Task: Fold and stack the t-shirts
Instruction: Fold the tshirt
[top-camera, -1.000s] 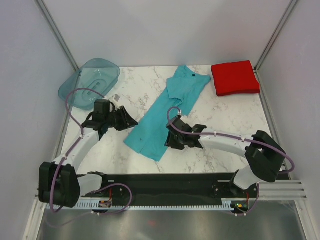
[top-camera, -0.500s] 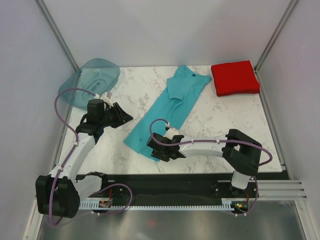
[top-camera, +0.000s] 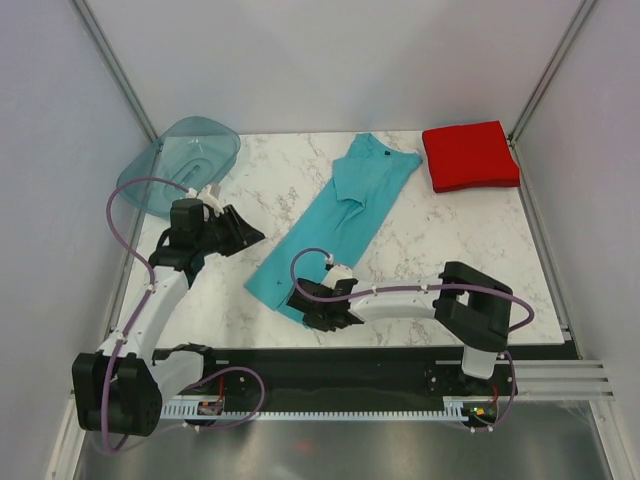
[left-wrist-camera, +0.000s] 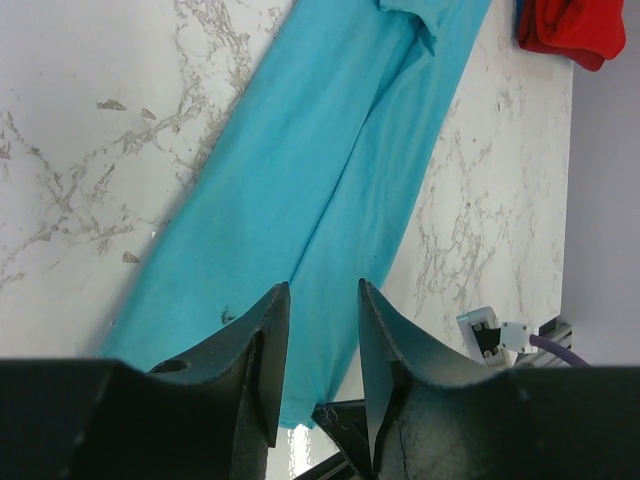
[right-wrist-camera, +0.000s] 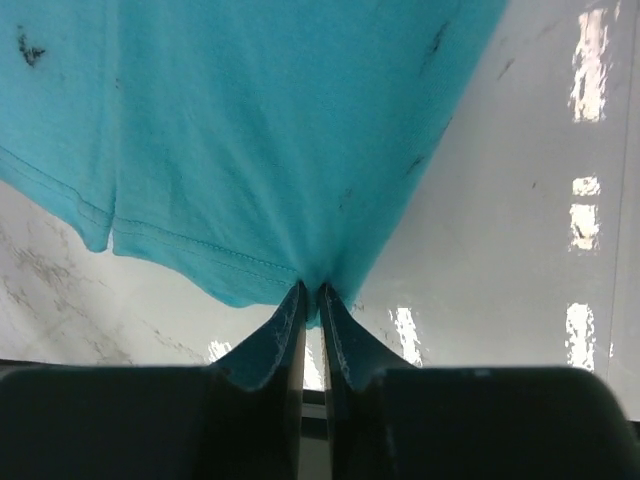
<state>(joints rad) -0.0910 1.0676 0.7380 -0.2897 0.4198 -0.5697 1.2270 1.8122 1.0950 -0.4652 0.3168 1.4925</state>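
One near corner of the teal t-shirt (top-camera: 338, 228) sits clamped in your right gripper (right-wrist-camera: 311, 289); lift slowly toward the far collar.

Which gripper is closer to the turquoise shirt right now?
Right. The right gripper is shut on the near hem of the turquoise shirt. The left gripper hangs open off the shirt's left edge, not touching it.

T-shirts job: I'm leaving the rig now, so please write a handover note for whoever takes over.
Right gripper: shut on the near hem of the teal shirt.
Left gripper: open, holding nothing, left of it.
Done: red shirt folded at the far right corner; teal shirt folded into a long strip.
Left: fold the teal shirt short, stack it with the red.
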